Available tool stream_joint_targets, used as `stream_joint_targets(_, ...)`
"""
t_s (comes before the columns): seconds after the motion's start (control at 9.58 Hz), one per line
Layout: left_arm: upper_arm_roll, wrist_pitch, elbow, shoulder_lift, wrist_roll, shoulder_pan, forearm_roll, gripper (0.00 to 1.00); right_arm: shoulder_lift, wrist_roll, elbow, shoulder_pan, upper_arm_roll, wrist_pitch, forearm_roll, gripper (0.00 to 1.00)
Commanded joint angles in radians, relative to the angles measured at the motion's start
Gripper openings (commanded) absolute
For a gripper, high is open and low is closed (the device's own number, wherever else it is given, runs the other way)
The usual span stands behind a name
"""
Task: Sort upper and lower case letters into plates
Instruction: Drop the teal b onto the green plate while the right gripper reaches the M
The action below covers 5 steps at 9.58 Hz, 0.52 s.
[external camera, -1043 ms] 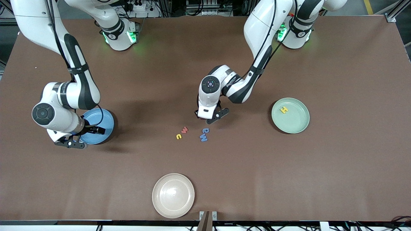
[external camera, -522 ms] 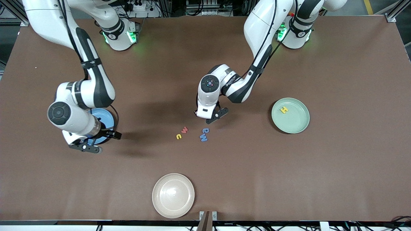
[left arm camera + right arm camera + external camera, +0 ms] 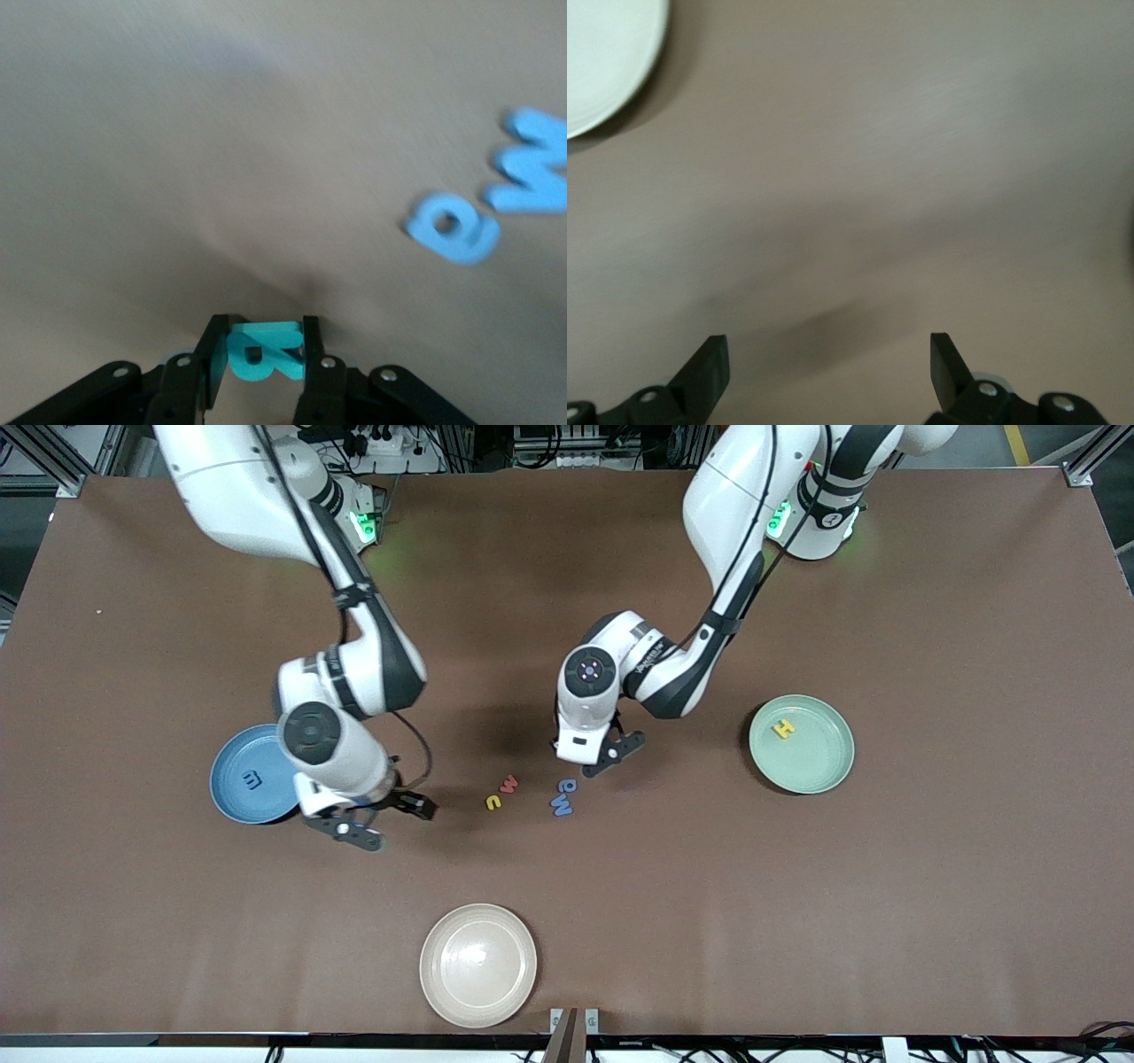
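My left gripper (image 3: 601, 760) is shut on a teal letter (image 3: 263, 352), held just above the table beside the loose letters. Those are a red-pink letter (image 3: 508, 784), a yellow letter (image 3: 493, 802) and two blue letters (image 3: 568, 786) (image 3: 562, 805), of which only the blue ones also show in the left wrist view (image 3: 452, 228) (image 3: 532, 164). My right gripper (image 3: 390, 824) is open and empty (image 3: 827, 345), over bare table between the blue plate (image 3: 230, 797) and the loose letters. A small blue letter (image 3: 252, 780) lies in the blue plate. The mint green plate (image 3: 819, 766) holds a yellow H (image 3: 783, 729).
A cream-white plate (image 3: 478, 965) sits near the table edge closest to the front camera; its rim shows in the right wrist view (image 3: 602, 53). The brown table (image 3: 930, 886) stretches wide toward both ends.
My right gripper has moved from over the blue plate toward the loose letters, uncovering the plate and the letter in it. My left gripper has shifted slightly toward the green plate.
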Motion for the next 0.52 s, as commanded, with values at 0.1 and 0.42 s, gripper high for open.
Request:
stream_joint_targets(0.1, -0.006, -0.216, -0.07, -0.135, 0.22, 0.088, 0.025, 0.0, 0.08, 0.045, 0.065, 0.069, -0.009, 0.0, 0.091, 1.0)
stream_joint_targets(0.42, -0.005, -0.213, -0.271, -0.293, 0.441, 0.193, 0.041, 0.0, 0.152, 0.228, 0.088, 0.164, -0.028, 0.025, 0.117, 1.0)
